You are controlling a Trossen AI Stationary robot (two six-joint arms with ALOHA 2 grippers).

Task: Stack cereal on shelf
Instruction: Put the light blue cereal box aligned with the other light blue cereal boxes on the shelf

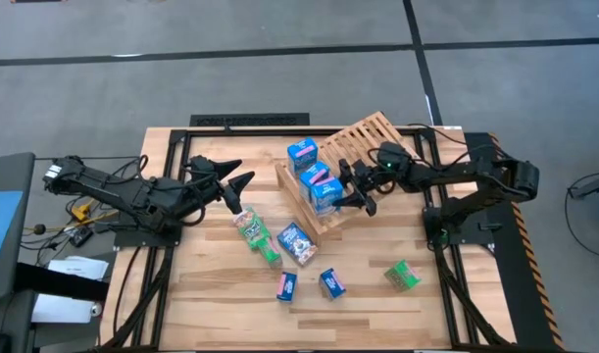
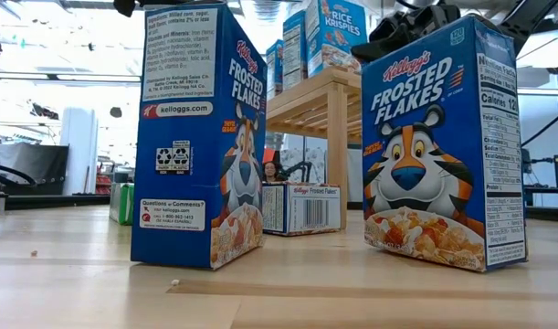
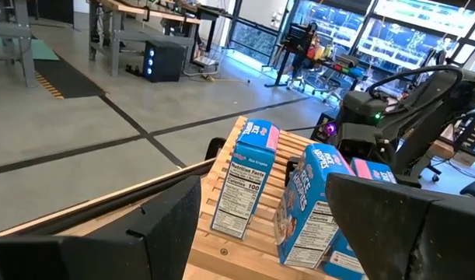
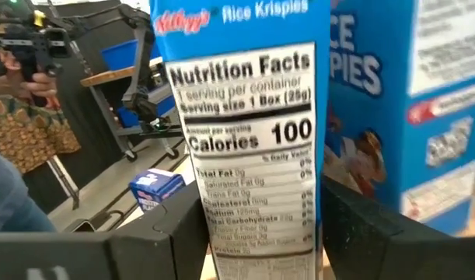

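The light-wood slatted rack (image 1: 363,137) stands tilted at the table's far middle. Three blue cereal boxes stand in a row on its lower part: one far (image 1: 301,152), one in the middle (image 1: 314,174), and a Rice Krispies box (image 1: 326,193) nearest. My right gripper (image 1: 361,192) is at that nearest box, one finger on each side of it. My left gripper (image 1: 230,186) is open and empty above the table, left of the rack. Two green boxes (image 1: 250,224) (image 1: 270,255) and a blue box (image 1: 297,242) lie on the table in front of the rack. My right gripper has the Rice Krispies box's narrow nutrition-facts side (image 4: 253,194) facing it, with one finger on each broad face, not yet pinched between the two fingers (image 4: 183,225). The fingers come roughly level from the table's right. The box stands upright on the rack beside the other two.
More small boxes lie on the table's near half: two blue (image 1: 286,285) (image 1: 331,282) and a green one (image 1: 402,275). In the low view two Frosted Flakes boxes (image 2: 196,137) (image 2: 438,146) stand close to the camera. A person (image 4: 19,117) shows beyond the table.
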